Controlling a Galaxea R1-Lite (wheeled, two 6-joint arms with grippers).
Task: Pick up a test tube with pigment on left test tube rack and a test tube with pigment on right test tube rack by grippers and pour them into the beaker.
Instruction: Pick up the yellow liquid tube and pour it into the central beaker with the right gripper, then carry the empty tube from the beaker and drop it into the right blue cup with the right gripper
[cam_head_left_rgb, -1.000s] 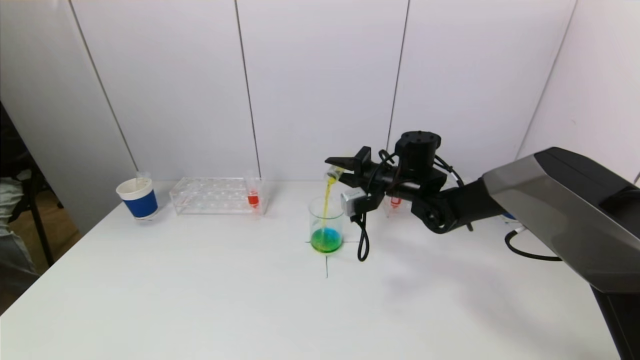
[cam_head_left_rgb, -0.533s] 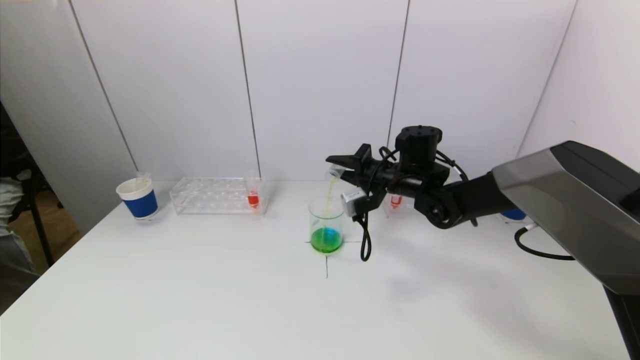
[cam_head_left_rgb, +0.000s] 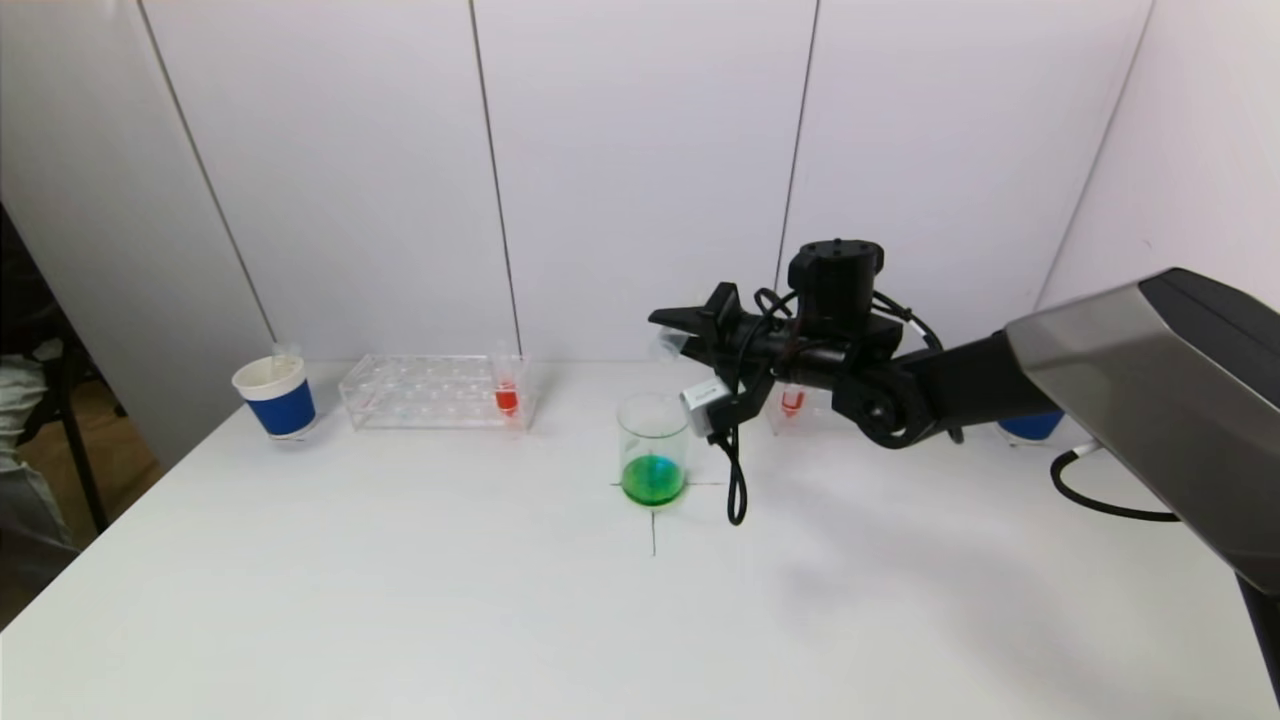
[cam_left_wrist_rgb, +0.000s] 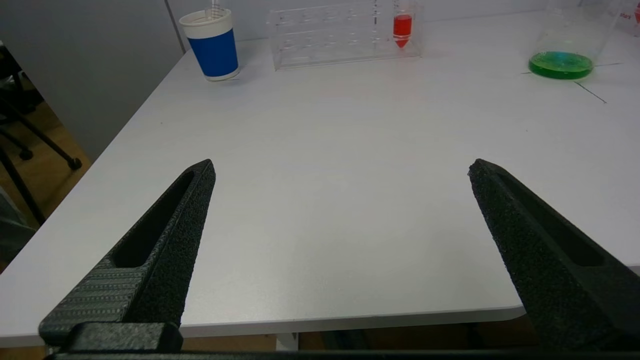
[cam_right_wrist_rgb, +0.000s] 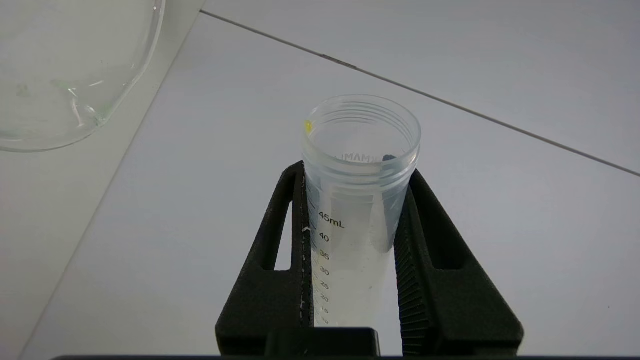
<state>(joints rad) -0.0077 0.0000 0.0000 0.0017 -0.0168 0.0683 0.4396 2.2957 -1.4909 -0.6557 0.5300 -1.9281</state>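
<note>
One table (cam_head_left_rgb: 420, 600) carries everything: left rack (cam_head_left_rgb: 430, 392) with a red tube (cam_head_left_rgb: 506, 398), and the beaker (cam_head_left_rgb: 652, 450) of green liquid at centre. The right gripper (cam_head_left_rgb: 672, 335) holds its jaws closed on an emptied tube (cam_right_wrist_rgb: 357, 200), tipped above the beaker's rim to drain. The left gripper (cam_left_wrist_rgb: 340, 200), jaws wide apart, hangs idle near the table's edge.

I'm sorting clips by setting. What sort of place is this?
Probably a mock chemistry bench: a clear tube rack, a beaker of green liquid, and a plain white table.
</note>
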